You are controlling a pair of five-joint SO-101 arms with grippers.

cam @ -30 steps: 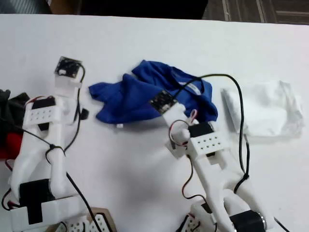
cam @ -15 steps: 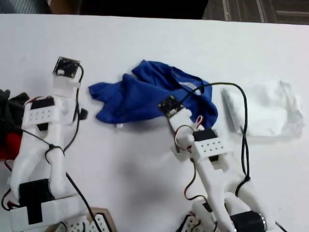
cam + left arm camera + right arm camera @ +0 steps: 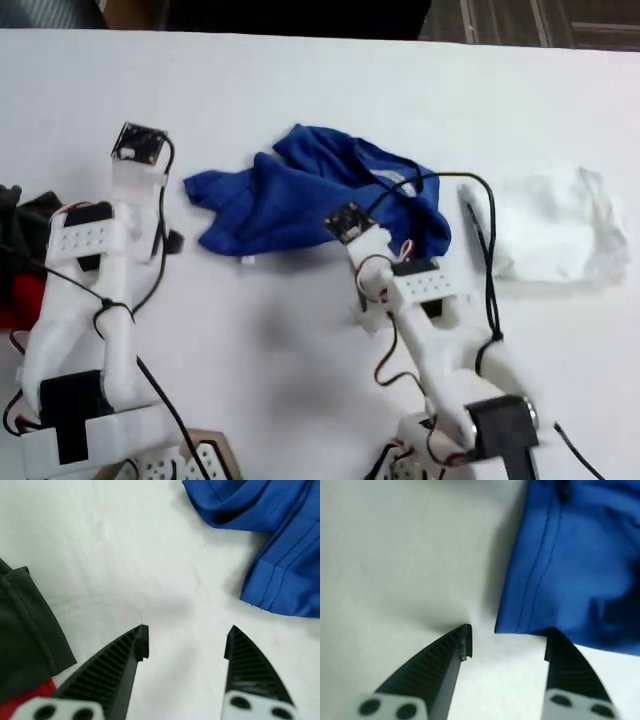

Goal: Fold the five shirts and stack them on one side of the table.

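We are holding the right gripper [image 3: 507, 640] with ribbed black jaws apart at the stitched hem of the crumpled blue shirt [image 3: 580, 555], while the left gripper [image 3: 185, 640] is gaping over white table [image 3: 100, 555], a dark shirt [image 3: 25, 625] cut off beside it.

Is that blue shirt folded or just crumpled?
Crumpled, not folded. The blue shirt lies in an uneven heap with bunched ridges and ragged edges, unlike the white cloth lying flat and squared beside it.
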